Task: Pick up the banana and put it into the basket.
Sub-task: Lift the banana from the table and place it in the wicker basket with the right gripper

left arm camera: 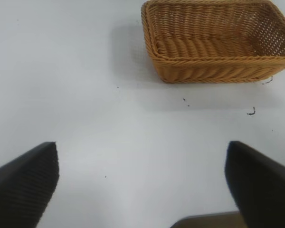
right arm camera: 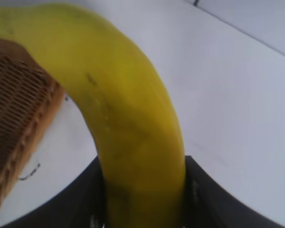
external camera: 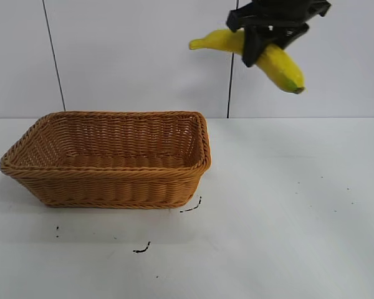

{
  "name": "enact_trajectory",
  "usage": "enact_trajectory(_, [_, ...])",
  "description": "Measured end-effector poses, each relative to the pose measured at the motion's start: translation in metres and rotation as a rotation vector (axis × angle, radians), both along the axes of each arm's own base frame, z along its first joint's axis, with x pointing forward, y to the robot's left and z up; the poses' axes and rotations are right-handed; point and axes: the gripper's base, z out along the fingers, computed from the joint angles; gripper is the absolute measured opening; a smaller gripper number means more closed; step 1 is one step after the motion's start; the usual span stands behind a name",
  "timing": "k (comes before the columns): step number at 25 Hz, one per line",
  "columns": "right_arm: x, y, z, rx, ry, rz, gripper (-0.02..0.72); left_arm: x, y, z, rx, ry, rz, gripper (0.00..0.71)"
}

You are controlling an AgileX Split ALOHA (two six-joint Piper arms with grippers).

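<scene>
On the near part of the white worktop [external camera: 287,237] lie a few small black marks [external camera: 142,249]. Behind them, at the left, stands the rectangular tan-brown woven wicker basket [external camera: 109,187] with flared sides and a braided rim, its long axis running left to right and nothing inside it.

High above the worktop, to the right of the basket, hangs the long, gently curved yellow banana [external camera: 277,62], faintly green with small brown specks. Its long axis slopes: the narrow stem end points left and slightly up, the greenish dark-tipped end points down to the right. The black right gripper [external camera: 265,40] has its fingers closed around the banana's middle, gripping it clear of everything else.

The left gripper [left arm camera: 142,185] hovers over bare worktop to the basket's left, its two dark ribbed fingers [left arm camera: 26,183] spread wide apart and holding nothing.
</scene>
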Motion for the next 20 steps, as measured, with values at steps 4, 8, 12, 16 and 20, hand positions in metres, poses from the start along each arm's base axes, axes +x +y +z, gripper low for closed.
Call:
enact_trajectory(4, [0.004,0.064,-0.003,-0.068,-0.129,0.233,0.300,0.000,0.000,0.000,0.000,0.000,0.000,0.690])
enact_trajectory(8, [-0.009,0.119,-0.024,-0.105,-0.187,0.416,0.300,0.000,0.000,0.000,0.000,0.000,0.000,0.690])
enact_trajectory(12, [-0.015,0.138,-0.043,-0.131,-0.180,0.489,0.300,0.000,0.000,0.000,0.000,0.000,0.000,0.690])
enact_trajectory(16, [-0.013,0.146,-0.071,-0.158,-0.132,0.514,0.300,0.000,0.000,0.000,0.000,0.000,0.000,0.690])
enact_trajectory(20, [-0.011,0.147,-0.083,-0.165,-0.111,0.517,0.300,0.000,0.000,0.000,0.000,0.000,0.000,0.690])
